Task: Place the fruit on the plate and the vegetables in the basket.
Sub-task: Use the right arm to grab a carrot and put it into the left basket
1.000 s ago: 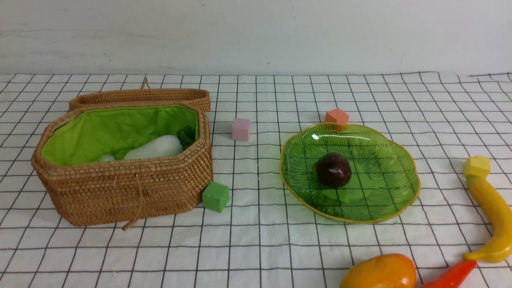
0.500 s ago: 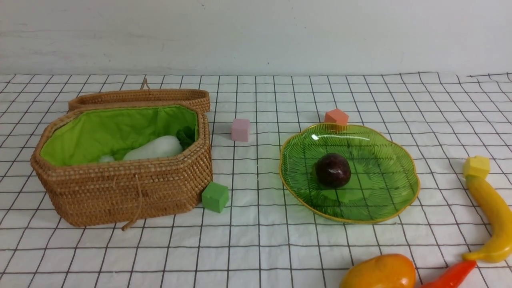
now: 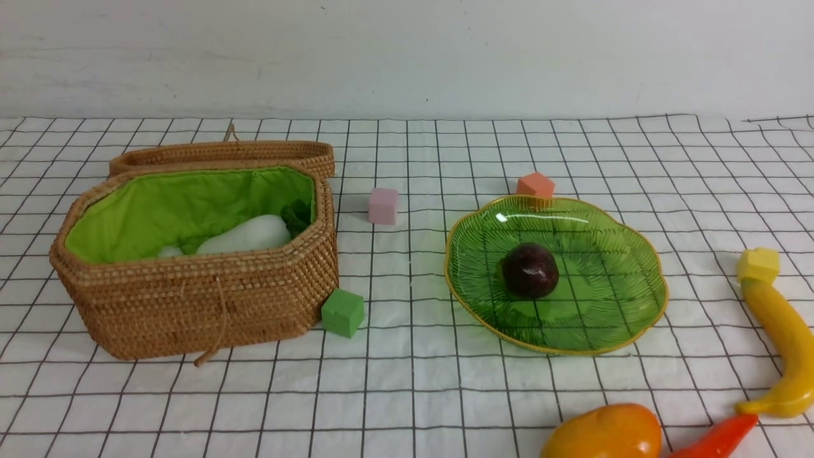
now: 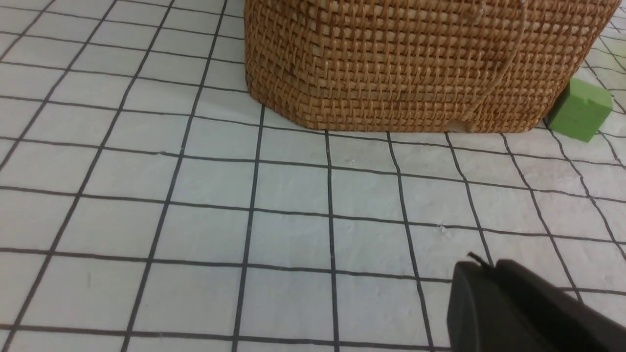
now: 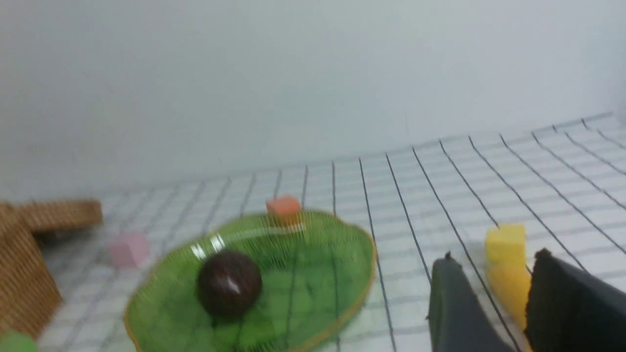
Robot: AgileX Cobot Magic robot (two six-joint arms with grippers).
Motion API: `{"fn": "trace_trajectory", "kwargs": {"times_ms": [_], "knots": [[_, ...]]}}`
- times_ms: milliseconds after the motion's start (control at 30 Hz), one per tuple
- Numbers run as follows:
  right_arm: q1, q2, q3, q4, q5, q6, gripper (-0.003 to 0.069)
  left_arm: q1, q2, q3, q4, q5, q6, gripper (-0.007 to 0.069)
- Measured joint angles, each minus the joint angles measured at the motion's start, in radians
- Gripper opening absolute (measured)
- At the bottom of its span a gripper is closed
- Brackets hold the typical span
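Note:
The open wicker basket stands at the left with a white radish lying inside. The green glass plate at centre right holds the dark maroon fruit. The mango and the red chili lie at the near right edge, and the banana lies further right. Neither arm shows in the front view. My left gripper is shut and empty, low over the cloth in front of the basket wall. My right gripper is open and empty, with the banana beyond its gap.
Small cubes sit on the checked cloth: pink between basket and plate, orange behind the plate, green at the basket's near corner, yellow at the banana's far end. The basket lid hangs open behind.

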Motion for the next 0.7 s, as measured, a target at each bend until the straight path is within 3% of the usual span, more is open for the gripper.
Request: {"fn": "trace_trajectory", "kwargs": {"times_ms": [100,167,267,433,467,600,700], "knots": [[0.0,0.0,0.0,0.0,-0.137,0.055,0.0245,0.0,0.0,0.0,0.0,0.0,0.0,0.0034],[0.0,0.0,-0.009,0.0,-0.268,0.157,0.0245,0.0,0.0,0.0,0.0,0.0,0.0,0.0034],[0.0,0.001,-0.106,-0.001,-0.253,0.317,0.0245,0.0,0.0,0.0,-0.001,0.0,0.0,0.0035],[0.0,0.082,-0.384,-0.047,-0.031,0.43,0.0245,0.0,0.0,0.0,-0.001,0.0,0.0,0.0035],[0.0,0.141,-0.513,-0.085,0.074,0.439,0.0245,0.0,0.0,0.0,-0.001,0.0,0.0,0.0035],[0.0,0.342,-0.785,-0.196,0.366,0.44,0.0245,0.0,0.0,0.0,0.001,0.0,0.0,0.0036],[0.0,0.516,-0.922,-0.324,0.566,0.375,0.0245,0.0,0.0,0.0,0.002,0.0,0.0,0.0036]]}}
